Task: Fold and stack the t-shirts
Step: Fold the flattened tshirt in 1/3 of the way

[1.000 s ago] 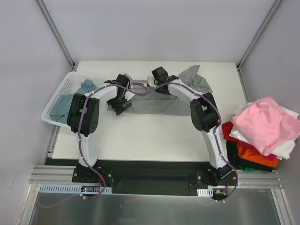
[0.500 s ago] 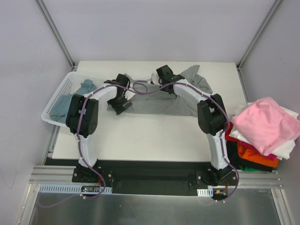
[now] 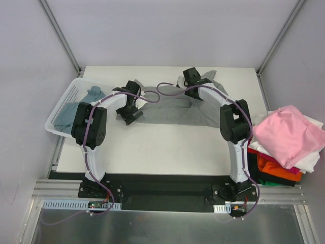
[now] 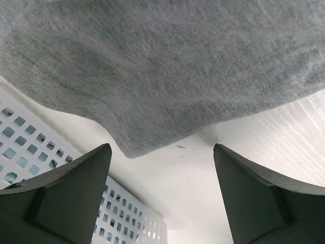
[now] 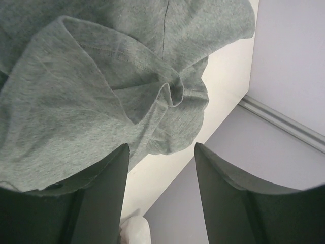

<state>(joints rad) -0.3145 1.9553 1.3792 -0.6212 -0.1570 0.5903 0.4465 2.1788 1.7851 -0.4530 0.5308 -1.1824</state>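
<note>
Left tool point(image 4: 161, 147) wide open and empty, over the heather-grey t-shirt point(image 4: 152, 71) hem just beside the white slatted basket point(image 4: 30, 147). Right tool point(image 5: 161, 145) part open, nothing pinched, at the bunched end farthest from the basket. Cloth likely light and limp; best pinched at hem corners. The top view shows the pink-topped pile point(image 3: 287, 134), well apart from the basket.

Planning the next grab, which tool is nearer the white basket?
Left. The left tool sits just beside the basket; the right tool is across the grey t-shirt, farther right.
</note>
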